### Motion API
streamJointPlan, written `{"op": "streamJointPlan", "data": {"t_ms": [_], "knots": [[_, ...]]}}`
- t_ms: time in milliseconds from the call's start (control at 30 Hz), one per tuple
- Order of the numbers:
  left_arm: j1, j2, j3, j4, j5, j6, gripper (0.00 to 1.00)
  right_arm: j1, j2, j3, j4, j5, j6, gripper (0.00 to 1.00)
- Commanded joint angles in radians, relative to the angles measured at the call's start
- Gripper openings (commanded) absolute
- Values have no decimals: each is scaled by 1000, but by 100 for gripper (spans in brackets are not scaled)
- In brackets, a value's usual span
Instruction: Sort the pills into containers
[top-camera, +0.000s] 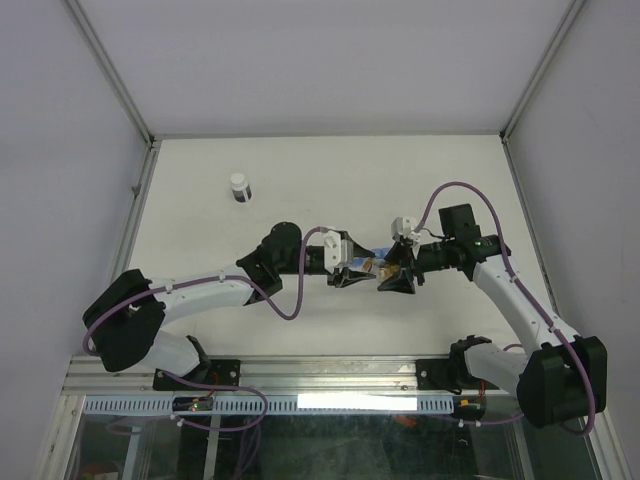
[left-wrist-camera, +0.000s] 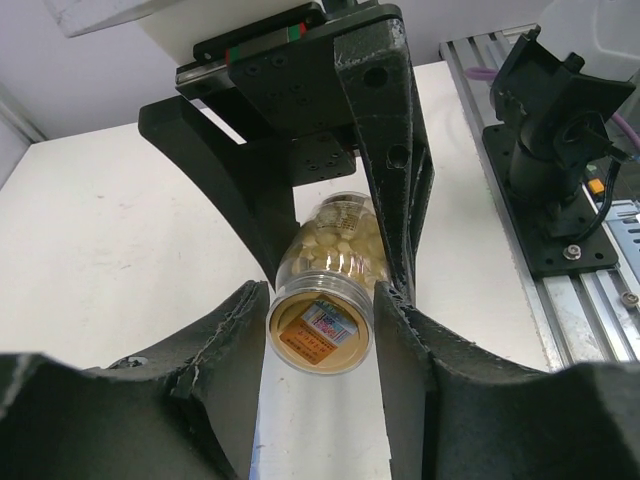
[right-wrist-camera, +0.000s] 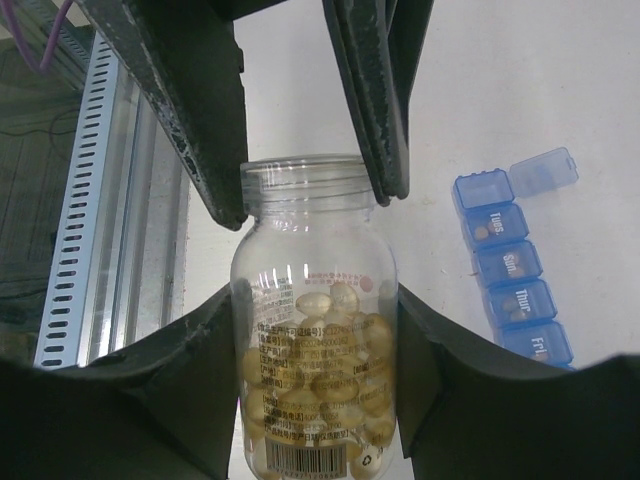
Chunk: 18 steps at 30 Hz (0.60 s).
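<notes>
- The right gripper (right-wrist-camera: 318, 295) pinches the body of a clear pill bottle (right-wrist-camera: 312, 250), holding it off the table on its side around mid-table.
- The left gripper (left-wrist-camera: 320, 300) sits round the bottle's neck. Its pads look pressed against both sides, so I read it as pinching the neck, though only lightly.
- The pills (right-wrist-camera: 320, 375), pale golden capsules, are heaped in the end of the bottle that the right claw holds.
- At the mouth end the left wrist view shows an amber disc with a printed label. I cannot tell whether it is a seal or a lid.
- The blue pill organiser (right-wrist-camera: 505, 270) lies flat on the table, just under and beside where the claws meet. One lid stands open at its end, and small brown pieces show in at least three compartments.
- The step looks like a two-handed grip to open or pass the bottle. The neck grip should be square and firm before either claw twists or lets go.
- The mouth should stay level or raised until it is over the open compartment. A slow tip there would suit, as these capsules probably roll out in a rush.
- The table (top-camera: 300, 180) is plain matt white.
- A small white-capped vial (top-camera: 240, 187) stands far left, well apart from the arms.
- Pale panels in metal framing enclose the space, and an aluminium rail (top-camera: 330, 372) runs along the near edge.
</notes>
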Motion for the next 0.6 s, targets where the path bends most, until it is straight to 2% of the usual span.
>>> {"op": "streamJointPlan", "data": {"t_ms": [0, 200, 367, 467, 567], "knots": [[14, 5, 50, 5, 40, -15, 41, 5, -1, 48, 17, -46, -17, 0], [16, 2, 56, 3, 51, -115, 36, 5, -1, 48, 16, -46, -17, 0], [16, 5, 124, -69, -33, -376, 24, 5, 0, 49, 17, -46, -17, 0], [13, 40, 155, -116, -86, -527, 24, 5, 0, 49, 17, -46, -17, 0], [3, 46, 168, -158, -119, -577, 26, 4, 0, 49, 17, -47, -17, 0]]}}
